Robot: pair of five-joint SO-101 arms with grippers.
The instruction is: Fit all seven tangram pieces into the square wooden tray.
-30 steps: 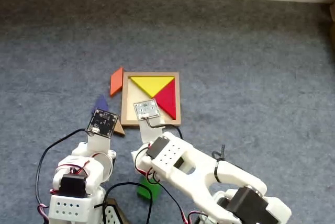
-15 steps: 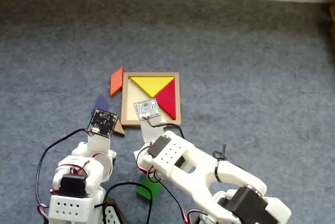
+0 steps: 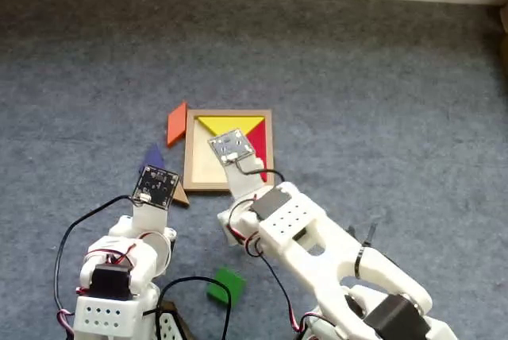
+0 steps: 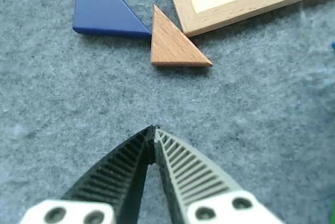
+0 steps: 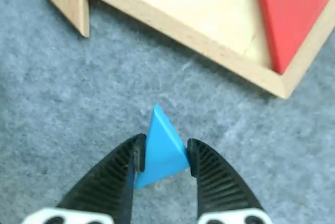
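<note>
The square wooden tray [image 3: 190, 149] holds a yellow triangle [image 3: 230, 124] and a red triangle [image 3: 258, 153]. My right gripper [image 5: 163, 145] is shut on a light blue triangle [image 5: 161, 150], held above the carpet just short of the tray's near edge [image 5: 209, 51]. The right arm [image 3: 278, 217] reaches over the tray's near side. My left gripper [image 4: 153, 131] is shut on nothing, hovering near a wooden triangle [image 4: 170, 46] and a dark blue triangle [image 4: 102, 9] that lie left of the tray.
An orange piece [image 3: 176, 123] lies on the carpet at the tray's far left corner. A green piece [image 3: 228, 284] sits on the carpet between the two arm bases. Grey carpet stretches open to the right of and beyond the tray.
The right arm has swung forward over the tray's near side, uncovering the green piece. The left arm has not moved.
</note>
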